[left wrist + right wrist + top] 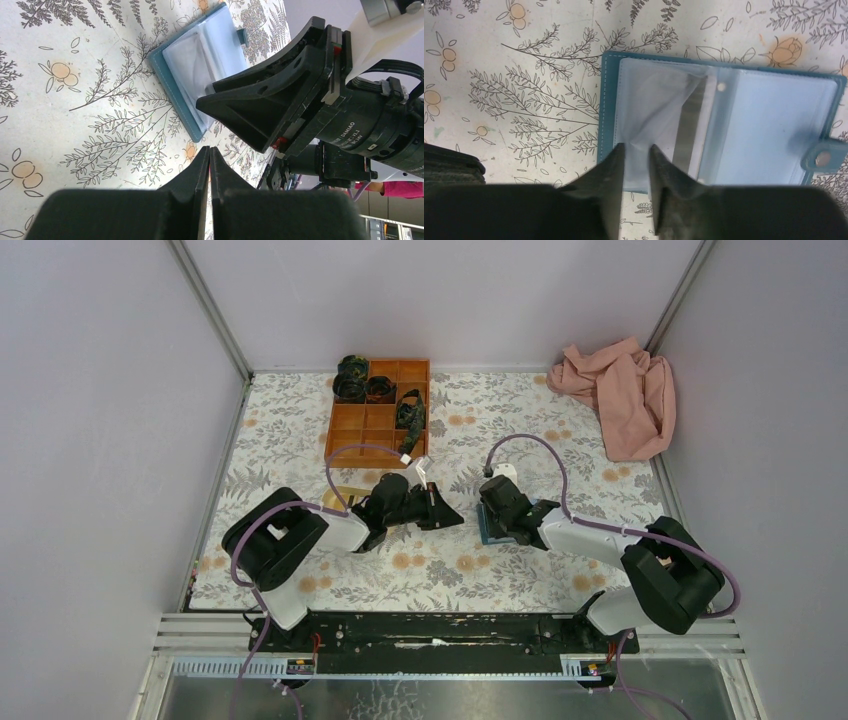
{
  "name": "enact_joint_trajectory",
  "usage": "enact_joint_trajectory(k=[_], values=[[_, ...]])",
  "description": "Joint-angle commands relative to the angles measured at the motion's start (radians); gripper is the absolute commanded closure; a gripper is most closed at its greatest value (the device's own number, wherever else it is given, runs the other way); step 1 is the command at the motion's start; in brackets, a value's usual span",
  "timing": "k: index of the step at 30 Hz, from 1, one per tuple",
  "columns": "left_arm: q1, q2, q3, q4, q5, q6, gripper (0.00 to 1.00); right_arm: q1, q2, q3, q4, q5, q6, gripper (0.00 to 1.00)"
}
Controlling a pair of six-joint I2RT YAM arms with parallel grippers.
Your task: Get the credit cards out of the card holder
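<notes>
The card holder (774,125) lies open like a book on the flowered cloth, blue with clear sleeves and a snap tab on its right. A grey strip (689,130) shows inside the left sleeve; I cannot tell if it is one of the credit cards. My right gripper (635,147) is down on that puffed-up left sleeve, jaws a narrow gap apart with the sleeve's near edge between the tips. My left gripper (210,150) is shut and empty, hovering just left of the card holder (200,55). From above, the right gripper (492,520) hides most of the card holder (484,536).
An orange divided tray (375,420) with dark rolled straps stands at the back. A pink cloth (620,395) is bunched in the far right corner. A yellowish thing (345,497) shows partly under the left arm. Grey walls close in both sides.
</notes>
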Motion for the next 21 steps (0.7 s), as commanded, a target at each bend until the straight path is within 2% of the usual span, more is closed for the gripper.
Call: enact_joint_trajectory(k=[1,3,4,15,21], values=[[0.007,0.013,0.018,0.069,0.016,-0.008,0.92,0.007,-0.023,0.018,0.043,0.002,0.015,0.8],[0.008,0.014,0.019,0.07,0.018,-0.008,0.92,0.008,-0.035,0.013,0.051,-0.002,0.016,0.95],[0.007,0.014,0.019,0.071,0.019,-0.008,0.92,0.008,-0.043,0.012,0.051,-0.002,0.015,0.99],[0.007,0.026,0.022,0.077,0.03,-0.015,0.92,0.005,-0.12,-0.009,0.068,-0.016,0.026,1.0],[0.006,0.033,0.027,0.085,0.046,-0.016,0.92,-0.075,-0.233,-0.082,0.162,-0.182,0.091,1.0]])
